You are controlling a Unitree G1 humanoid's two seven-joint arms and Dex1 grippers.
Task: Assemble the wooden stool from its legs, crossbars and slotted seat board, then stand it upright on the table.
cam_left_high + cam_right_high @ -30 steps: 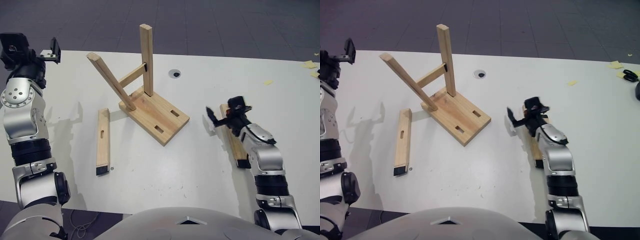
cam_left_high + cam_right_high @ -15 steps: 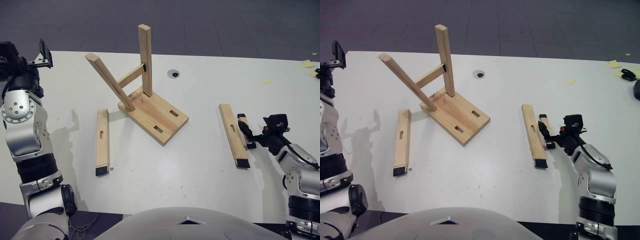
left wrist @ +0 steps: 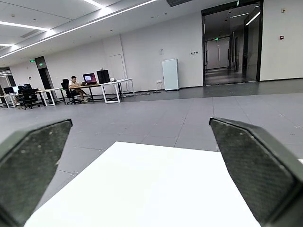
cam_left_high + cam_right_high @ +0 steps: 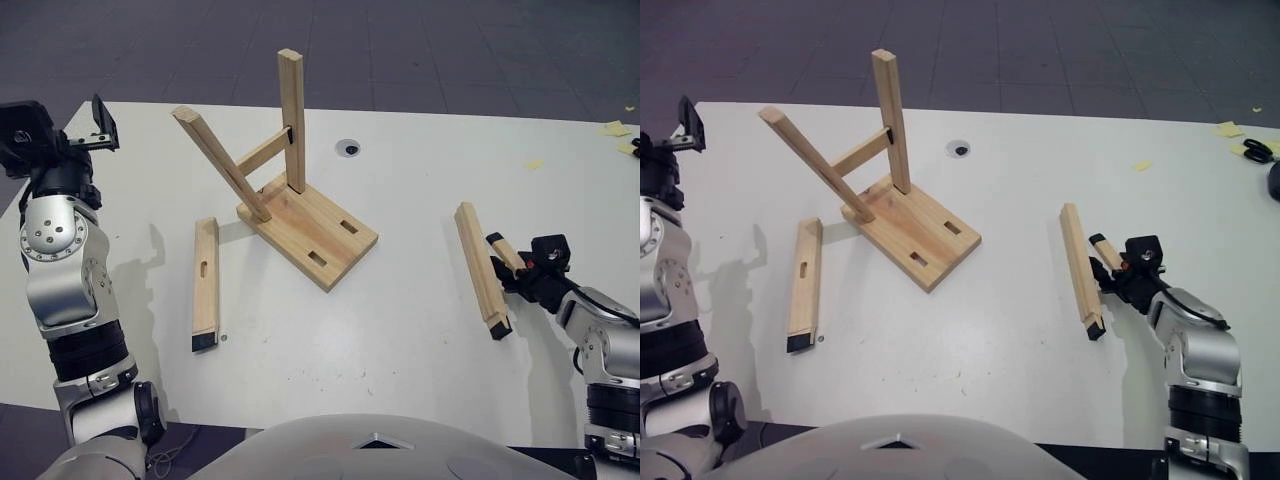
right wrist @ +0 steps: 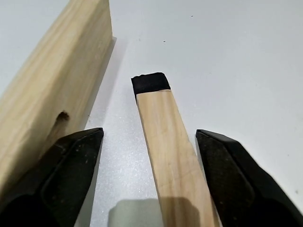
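The slotted seat board (image 4: 312,234) lies flat mid-table. Two legs (image 4: 292,118) stand in it, joined by a crossbar (image 4: 264,153); one leg leans left. A loose leg (image 4: 205,282) lies to its left. Another loose leg (image 4: 480,268) lies on the right, and beside it a short crossbar (image 4: 503,252) with a black tip. My right gripper (image 4: 520,274) rests low on the table, open. In the right wrist view the crossbar (image 5: 165,137) lies between its fingers (image 5: 66,179) with gaps on both sides. My left gripper (image 4: 97,118) is raised at the table's far-left edge, open and empty (image 3: 141,123).
A round grommet hole (image 4: 351,148) sits behind the seat board. Yellow paper scraps (image 4: 620,128) lie at the far right. The white table (image 4: 380,330) is bare in front of the parts.
My right gripper drew back from over the right leg to the right, and now straddles the short crossbar. That leg shifted a little to the right. The left arm swayed slightly.
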